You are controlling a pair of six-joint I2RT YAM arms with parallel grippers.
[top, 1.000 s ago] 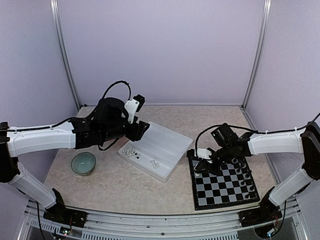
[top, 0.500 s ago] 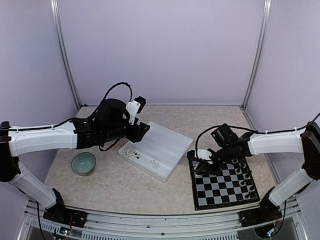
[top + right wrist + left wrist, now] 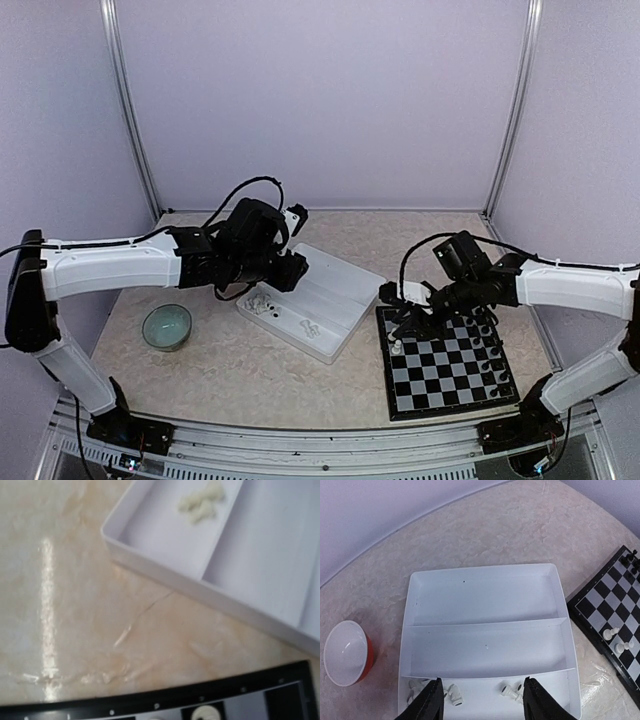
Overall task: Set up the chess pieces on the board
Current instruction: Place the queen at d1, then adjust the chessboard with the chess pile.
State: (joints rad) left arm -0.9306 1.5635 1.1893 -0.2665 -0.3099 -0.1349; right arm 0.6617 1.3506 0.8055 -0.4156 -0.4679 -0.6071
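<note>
Right fingers point(image 3: 402, 326) have risen off the board point(image 3: 440, 385), white piece point(image 3: 398, 348) left standing; their gap cannot be told. Left fingers point(image 3: 432, 704), apart, now over the tray point(image 3: 485, 625).

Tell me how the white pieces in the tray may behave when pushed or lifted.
The white pieces look tiny, so probably light. Lying on their sides in the tray, they may roll if pushed. Being narrow, one could slip from a loose pinch.
</note>
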